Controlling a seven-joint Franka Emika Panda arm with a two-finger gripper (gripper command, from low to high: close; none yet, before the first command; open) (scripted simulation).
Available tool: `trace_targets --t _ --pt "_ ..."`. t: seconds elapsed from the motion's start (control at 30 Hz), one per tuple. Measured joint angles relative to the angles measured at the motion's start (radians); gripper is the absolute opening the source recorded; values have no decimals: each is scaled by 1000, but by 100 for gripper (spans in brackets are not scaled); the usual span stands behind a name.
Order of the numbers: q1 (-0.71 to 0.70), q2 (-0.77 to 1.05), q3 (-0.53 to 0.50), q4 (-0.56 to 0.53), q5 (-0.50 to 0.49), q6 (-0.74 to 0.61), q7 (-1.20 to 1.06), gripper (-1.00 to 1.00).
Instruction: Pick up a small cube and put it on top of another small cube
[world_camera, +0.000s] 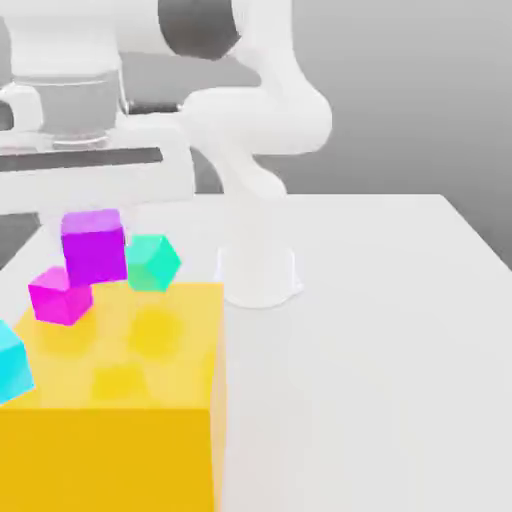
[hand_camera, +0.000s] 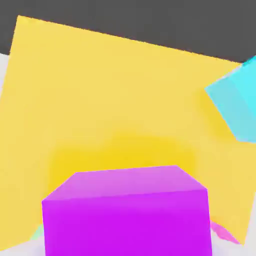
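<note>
The small cube (world_camera: 93, 245), glossy purple-violet, hangs level just above the far edge of a big yellow block (world_camera: 120, 400). In the hand view the small cube (hand_camera: 125, 215) sits very close under the camera, over the yellow block (hand_camera: 115, 100), and my gripper is shut on it. A pinker magenta cube (world_camera: 60, 295) lies tilted just below it toward the exterior view's left. A teal-green cube (world_camera: 152, 262) lies tilted just to its right. A cyan cube (world_camera: 12, 362) rests at the yellow block's left side and is also in the hand view (hand_camera: 235, 100).
The white arm (world_camera: 270, 120) rises from its base (world_camera: 258, 275) behind the yellow block. White tabletop (world_camera: 380, 380) stretches across the exterior view's right. Slivers of the magenta cube (hand_camera: 222, 233) and the teal-green cube (hand_camera: 37, 233) peek out beside the held cube.
</note>
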Motion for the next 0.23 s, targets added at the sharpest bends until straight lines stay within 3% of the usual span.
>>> trace_targets --t 0.1,0.13,0.23 --pt "-14 38 -16 -60 4 97 8 -100" --pt "-15 46 -18 -73 5 118 7 100" --pt "-15 46 -18 -73 5 118 7 100"
